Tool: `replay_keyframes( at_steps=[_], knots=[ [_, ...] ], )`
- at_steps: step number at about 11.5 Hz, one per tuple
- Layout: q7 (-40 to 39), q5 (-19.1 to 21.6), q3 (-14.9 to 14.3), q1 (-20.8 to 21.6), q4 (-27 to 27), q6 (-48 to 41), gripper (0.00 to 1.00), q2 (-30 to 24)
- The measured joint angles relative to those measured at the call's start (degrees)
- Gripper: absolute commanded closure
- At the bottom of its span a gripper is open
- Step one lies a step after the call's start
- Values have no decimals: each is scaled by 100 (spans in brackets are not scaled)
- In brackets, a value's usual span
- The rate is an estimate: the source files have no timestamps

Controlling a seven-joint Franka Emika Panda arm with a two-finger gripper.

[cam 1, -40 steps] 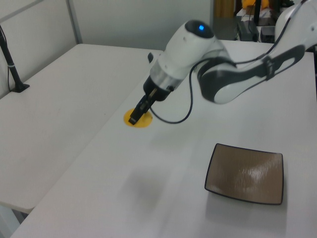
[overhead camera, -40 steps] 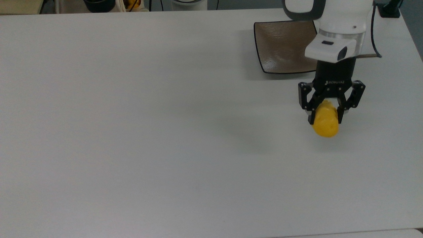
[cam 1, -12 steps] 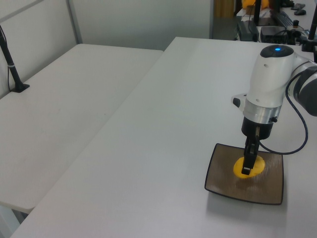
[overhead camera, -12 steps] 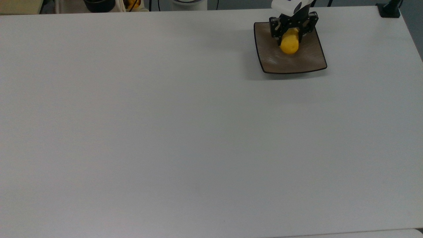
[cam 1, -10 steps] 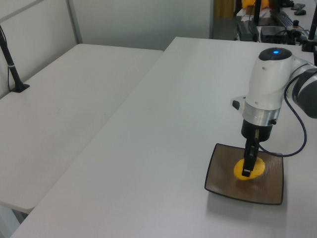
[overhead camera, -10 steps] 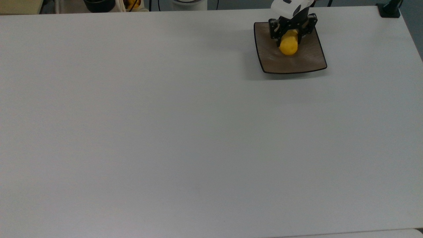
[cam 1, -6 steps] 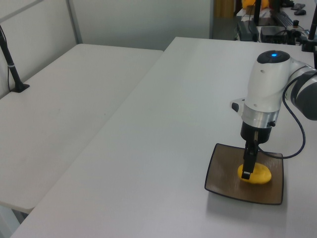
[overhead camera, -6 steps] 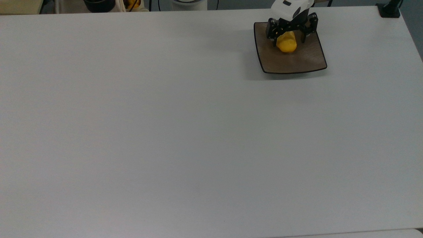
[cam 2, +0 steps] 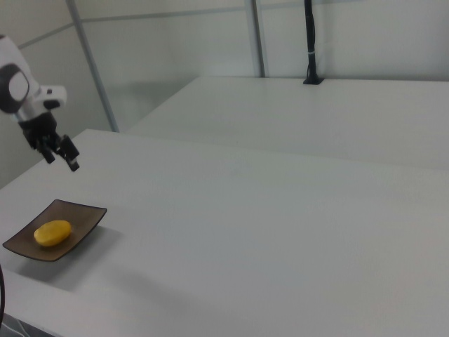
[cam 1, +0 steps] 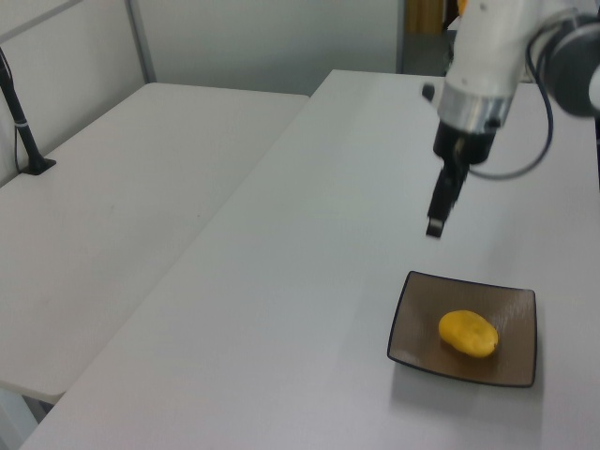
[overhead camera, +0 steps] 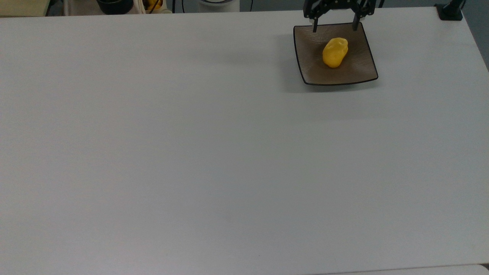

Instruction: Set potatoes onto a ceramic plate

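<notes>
Your gripper (overhead camera: 335, 27) hangs above the plate's (overhead camera: 359, 70) far edge in the top view, fingers (overhead camera: 314, 26) pointing down, spread wide, nothing between them. In the left view the gripper (cam 1: 436, 225) sits clear of the plate (cam 1: 511, 370), up above its left half, with the white wrist above and a black cable looping off the wrist. In the right view the gripper (cam 2: 62, 159) is above the plate (cam 2: 88, 217), and the arm comes in from the right view's left edge.

Potato (overhead camera: 335, 52) lies on its side in the plate's dished centre, free of the gripper; same in the left view (cam 1: 468, 334) and the right view (cam 2: 52, 233). Plate sits on the white table (overhead camera: 191, 152), near the top view's upper right corner.

No readable brand marks or writing on the gripper or arm from these angles.
</notes>
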Motion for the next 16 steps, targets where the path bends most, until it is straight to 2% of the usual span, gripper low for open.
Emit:
replay_keyframes(
  at_steps=[3,5,8,10,16],
  knots=[
    [0,-58,-151,-533,1106,-1769,0,-162],
    [-3,-54,-670,-638,1502,-2221,0,-346],
    [-159,-48,-1375,-667,1565,-2326,0,-526],
    [-750,-27,-1660,-686,1555,-2326,0,-501],
    [-3428,578,-1794,-970,1487,-2223,0,-328]
  ],
)
